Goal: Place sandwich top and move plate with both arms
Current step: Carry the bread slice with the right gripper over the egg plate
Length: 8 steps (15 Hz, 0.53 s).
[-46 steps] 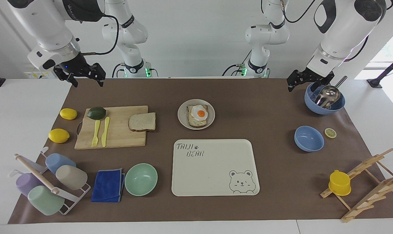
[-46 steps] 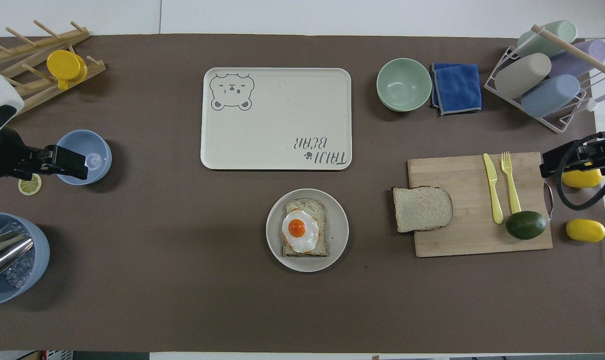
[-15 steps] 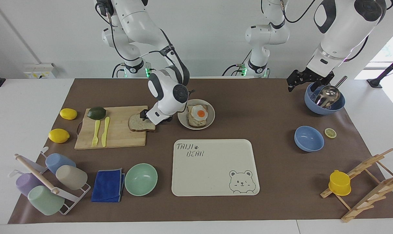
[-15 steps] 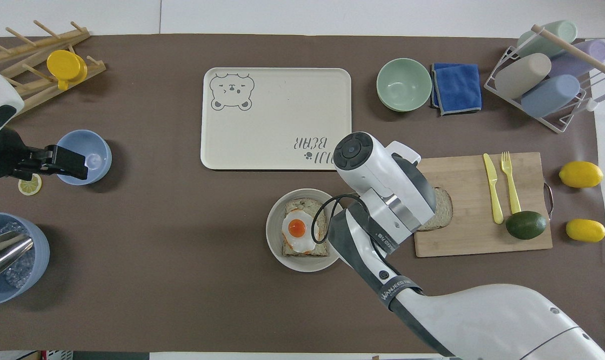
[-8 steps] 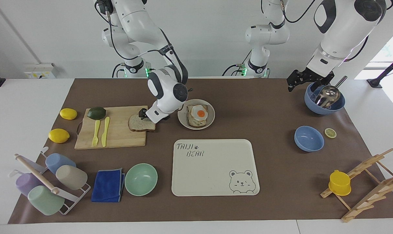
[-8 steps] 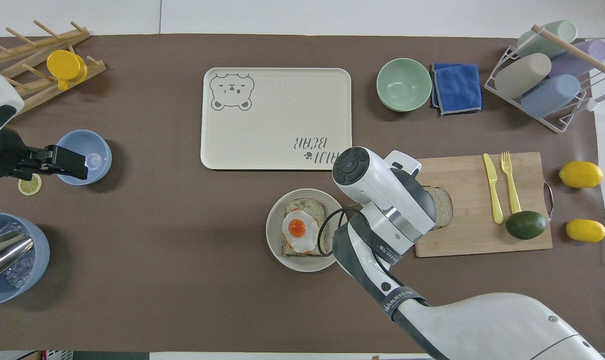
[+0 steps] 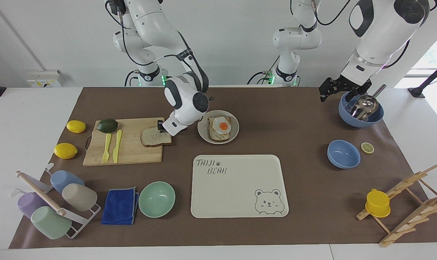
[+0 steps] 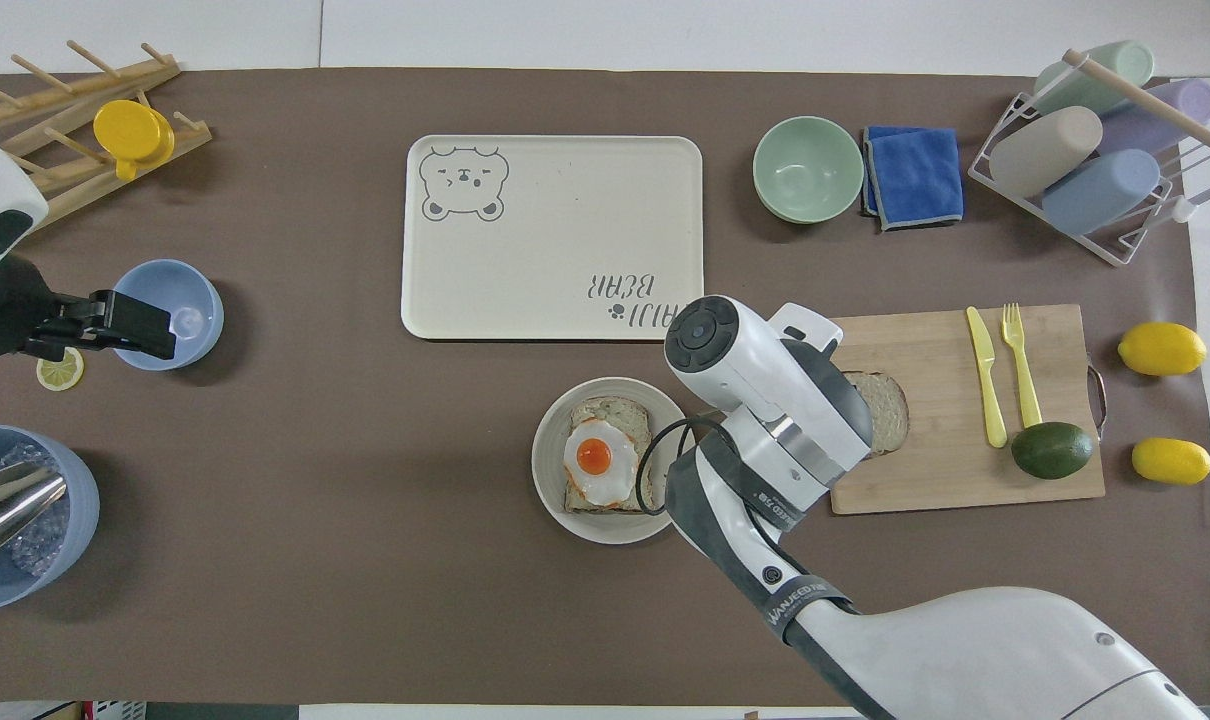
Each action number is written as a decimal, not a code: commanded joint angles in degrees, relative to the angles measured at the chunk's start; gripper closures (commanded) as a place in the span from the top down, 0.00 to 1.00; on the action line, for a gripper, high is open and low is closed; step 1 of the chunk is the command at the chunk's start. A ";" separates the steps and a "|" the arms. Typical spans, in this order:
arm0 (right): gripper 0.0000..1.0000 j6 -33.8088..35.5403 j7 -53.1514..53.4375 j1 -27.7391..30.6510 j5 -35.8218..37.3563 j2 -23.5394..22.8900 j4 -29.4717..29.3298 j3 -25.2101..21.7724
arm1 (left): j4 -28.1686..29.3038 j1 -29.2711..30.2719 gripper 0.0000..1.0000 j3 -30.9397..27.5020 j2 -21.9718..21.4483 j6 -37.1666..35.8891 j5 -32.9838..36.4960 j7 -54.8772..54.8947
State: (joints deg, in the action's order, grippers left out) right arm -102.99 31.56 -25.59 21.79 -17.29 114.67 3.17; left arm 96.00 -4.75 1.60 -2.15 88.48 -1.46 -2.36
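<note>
The sandwich top (image 7: 151, 137) is a plain bread slice lying on a wooden cutting board (image 7: 132, 153), at the board's end nearest the plate. My right gripper (image 7: 162, 127) is down at the slice's edge that faces the plate; the wrist hides its fingers, and in the overhead view it covers most of the slice (image 8: 892, 410). The beige-grey plate (image 7: 203, 133) holds a toast with a fried egg (image 7: 220, 127) beside the board. My left gripper (image 7: 343, 89) waits in the air, open and empty, by a small blue bowl.
A cream bear tray (image 7: 236, 187) lies farther from the robots than the plate. A mint bowl (image 7: 156, 199), blue cloth (image 7: 120, 206) and cup rack (image 7: 56, 204) lie farther out than the board. Avocado (image 7: 107, 125), fork and knife (image 7: 112, 145) sit on the board.
The right arm swung in from the table's edge to the bread slice. Over the last half second the slice has shifted slightly along the board, away from the plate. The left arm has not moved.
</note>
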 commanded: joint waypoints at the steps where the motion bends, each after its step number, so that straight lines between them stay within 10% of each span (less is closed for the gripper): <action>1: 0.00 1.46 -1.24 -1.04 1.33 0.59 -1.54 0.08 | -0.82 0.62 1.00 0.42 0.39 -1.03 0.67 -0.28; 8: 0.00 13.25 -0.89 -11.04 -4.47 -3.28 -21.50 0.96 | -0.91 0.62 1.00 0.42 0.39 -1.03 0.67 -0.28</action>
State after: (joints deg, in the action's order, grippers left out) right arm -91.72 31.32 -33.68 18.45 -18.07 98.22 3.98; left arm 96.00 -4.75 1.60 -2.15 88.48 -1.46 -2.36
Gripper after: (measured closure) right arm 0.916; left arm 0.000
